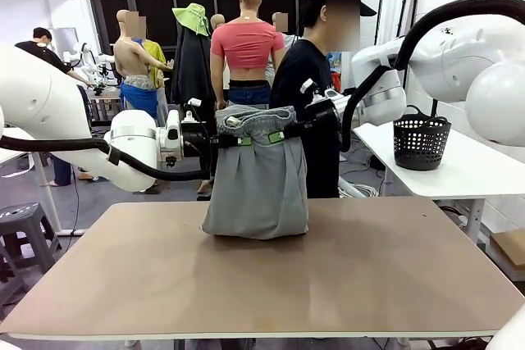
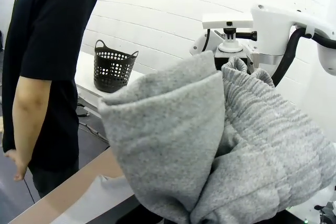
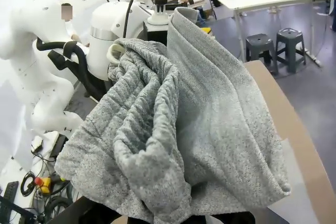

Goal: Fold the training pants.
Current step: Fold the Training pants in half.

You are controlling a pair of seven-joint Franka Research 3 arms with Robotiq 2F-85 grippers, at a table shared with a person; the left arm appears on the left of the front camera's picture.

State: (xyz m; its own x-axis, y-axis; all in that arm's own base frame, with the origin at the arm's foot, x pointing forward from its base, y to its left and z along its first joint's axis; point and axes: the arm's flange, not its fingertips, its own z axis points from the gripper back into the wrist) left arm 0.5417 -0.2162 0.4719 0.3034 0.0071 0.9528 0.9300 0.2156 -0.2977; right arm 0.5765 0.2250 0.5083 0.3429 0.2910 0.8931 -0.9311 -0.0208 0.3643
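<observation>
The pants (image 1: 256, 174) hang in the frame's centre, pinched at the waistband by the left claw (image 1: 234, 140) and right claw (image 1: 279, 136), both clamped on the fabric. Held high like this, the legs drape straight, and the folded lower end hangs smooth at the tabletop (image 1: 369, 268), probably ready for laying flat. A person (image 1: 308, 88) stands just behind; a basket (image 1: 421, 138) sits clear at right.
</observation>
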